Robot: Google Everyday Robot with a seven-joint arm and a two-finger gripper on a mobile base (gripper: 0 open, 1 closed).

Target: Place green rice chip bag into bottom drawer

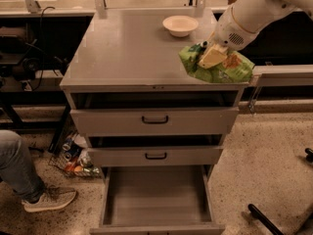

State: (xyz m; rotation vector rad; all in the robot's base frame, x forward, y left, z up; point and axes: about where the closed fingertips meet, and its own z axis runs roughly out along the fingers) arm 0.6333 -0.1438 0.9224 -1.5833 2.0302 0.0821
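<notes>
Camera view: we're looking down on the front of a grey cabinet (127, 53) with three drawers stacked under its flat top.
Green rice chip bag (229, 68): crinkly light-green foil with orange-tan chip pictures on the right part. The shiny creases catch the light and it looks scrunched up where it's pinched.
Bag location: at the cabinet's front right corner, and we see its right end sticking out past the side edge. We can't tell whether its underside touches the top or hangs just above it.
Gripper (213, 57): right on the bag's upper left part, with pale yellowish fingers (211, 58) closed onto the foil, so it's holding the bag.
Arm (249, 11): a fat white arm coming down from the upper right corner to the gripper.
Bottom drawer (156, 199): pulled far out toward us, a wide deep tray with a flat grey floor. It's well below the bag and to its left.
Middle drawer (155, 155): out a little, with a black handle.
Top drawer (155, 120): also out a little, with the same black handle.
Bowl (180, 25): small and cream-coloured, upright near the back of the top, behind the bag and apart from it.
Sneaker (50, 199): somebody's jeans leg and grey sneaker on the speckled floor at the lower left.
Cans (73, 158): a jumble of them on the floor beside the cabinet's left side.
</notes>
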